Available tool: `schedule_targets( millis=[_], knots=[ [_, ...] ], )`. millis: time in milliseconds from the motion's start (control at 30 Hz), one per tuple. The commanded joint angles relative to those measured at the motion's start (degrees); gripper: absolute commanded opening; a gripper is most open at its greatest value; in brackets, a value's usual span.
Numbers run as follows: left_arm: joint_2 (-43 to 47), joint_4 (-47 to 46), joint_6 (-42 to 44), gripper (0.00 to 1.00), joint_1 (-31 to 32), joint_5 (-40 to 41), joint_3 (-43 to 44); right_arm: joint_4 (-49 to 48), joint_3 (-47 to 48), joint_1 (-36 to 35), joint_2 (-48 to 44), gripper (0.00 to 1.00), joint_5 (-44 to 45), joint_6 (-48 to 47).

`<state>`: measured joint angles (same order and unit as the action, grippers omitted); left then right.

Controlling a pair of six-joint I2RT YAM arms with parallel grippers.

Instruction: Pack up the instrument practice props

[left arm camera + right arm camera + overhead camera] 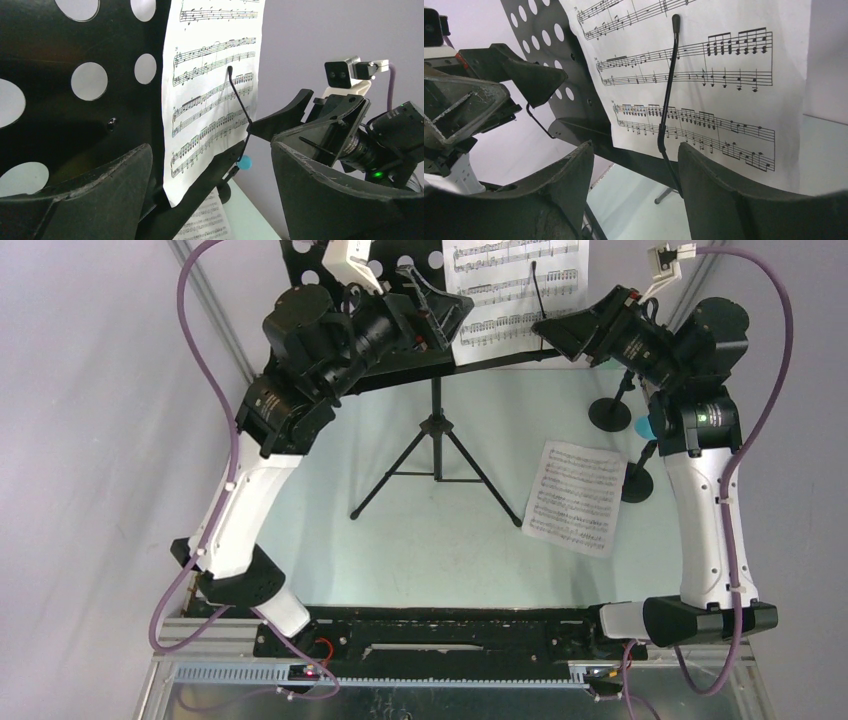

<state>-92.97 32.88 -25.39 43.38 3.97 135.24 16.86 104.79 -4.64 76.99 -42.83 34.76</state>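
The black tripod music rack (pixel 437 445) stands mid-table, its perforated desk (pixel 400 265) at the top. One white sheet-music page (pixel 515 290) rests on the desk under a wire retainer (pixel 669 90). A second page (pixel 575 495) lies flat on the table. My left gripper (pixel 437 310) is open at the page's left edge; the desk ledge (pixel 210 170) lies between its fingers (pixel 100 190). My right gripper (pixel 565 332) is open at the page's lower right, near the retainer. Two black mic holders (pixel 610 412) (pixel 637 485) stand at right. A blue microphone (pixel 648 427) peeks out behind the right arm. The mint-green microphone is out of view.
The rack's tripod legs (pixel 480 480) spread over the middle of the pale green tabletop (pixel 440 550). Grey walls close in at left and right. Purple cables (pixel 190 340) loop beside both arms. The arm bases sit on the black rail (pixel 450 625) at the near edge.
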Motion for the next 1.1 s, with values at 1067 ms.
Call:
schedule_targets(
  millis=[1067],
  knots=[
    [-7.22,-7.64,2.34,0.99,-2.02,-6.0,1.0,3.18,0.48,-0.45,-3.6,0.7,0.9,-5.14]
  ],
)
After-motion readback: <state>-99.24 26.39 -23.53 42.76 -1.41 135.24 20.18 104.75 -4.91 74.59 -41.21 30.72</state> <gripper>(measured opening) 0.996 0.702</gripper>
